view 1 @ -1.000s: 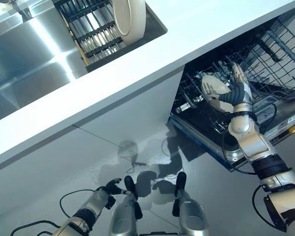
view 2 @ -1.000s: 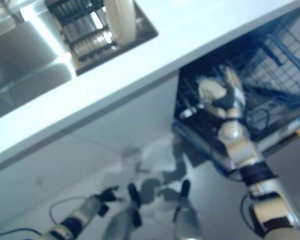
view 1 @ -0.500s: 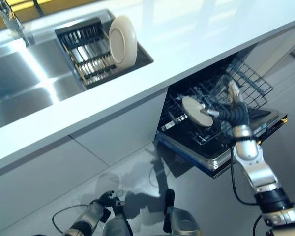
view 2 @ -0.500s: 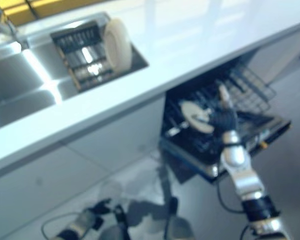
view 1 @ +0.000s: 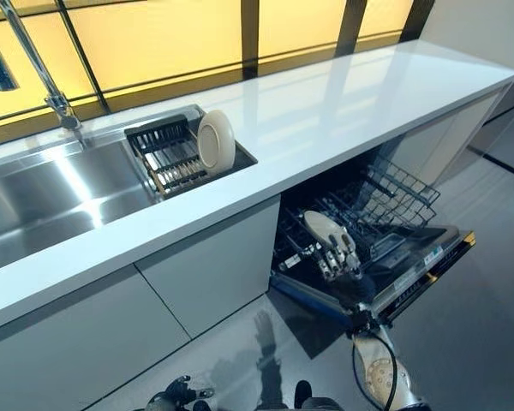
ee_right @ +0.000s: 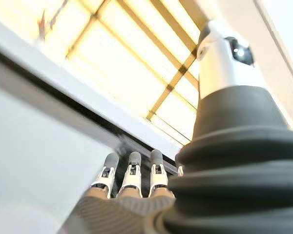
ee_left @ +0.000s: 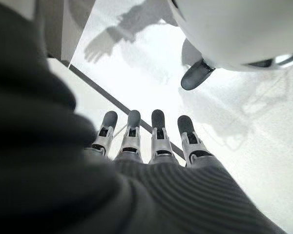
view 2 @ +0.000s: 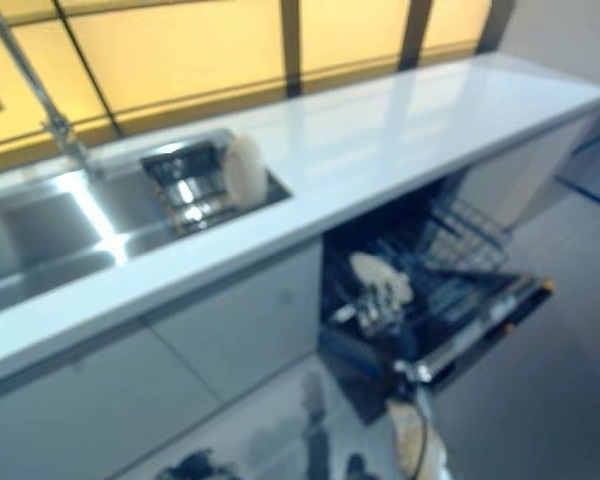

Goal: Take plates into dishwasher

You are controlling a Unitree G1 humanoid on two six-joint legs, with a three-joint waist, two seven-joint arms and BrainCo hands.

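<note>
A cream plate [view 1: 216, 141] stands upright in the dark drying rack [view 1: 165, 159] inside the sink. A second cream plate [view 1: 320, 226] rests tilted in the pulled-out lower rack [view 1: 396, 193] of the open dishwasher. My right hand [view 1: 341, 264] is just in front of and below that plate, fingers straight and pointing up, open. Whether it touches the plate I cannot tell. In the right wrist view the fingers [ee_right: 132, 176] are straight with nothing between them. My left hand [ee_left: 156, 141] hangs low by the floor, open and holding nothing.
The white countertop [view 1: 343, 94] runs over the dishwasher. The dishwasher door [view 1: 421, 265] lies folded down into the floor space on the right. A steel sink [view 1: 34, 197] with a tall faucet [view 1: 44, 84] is at the left. White cabinet fronts [view 1: 214, 265] stand beside the dishwasher.
The whole picture has shifted as the camera rose and pulled back. My right hand, earlier open beside the plate in the dishwasher rack, now has straight fingers below the plate, which rests in the rack.
</note>
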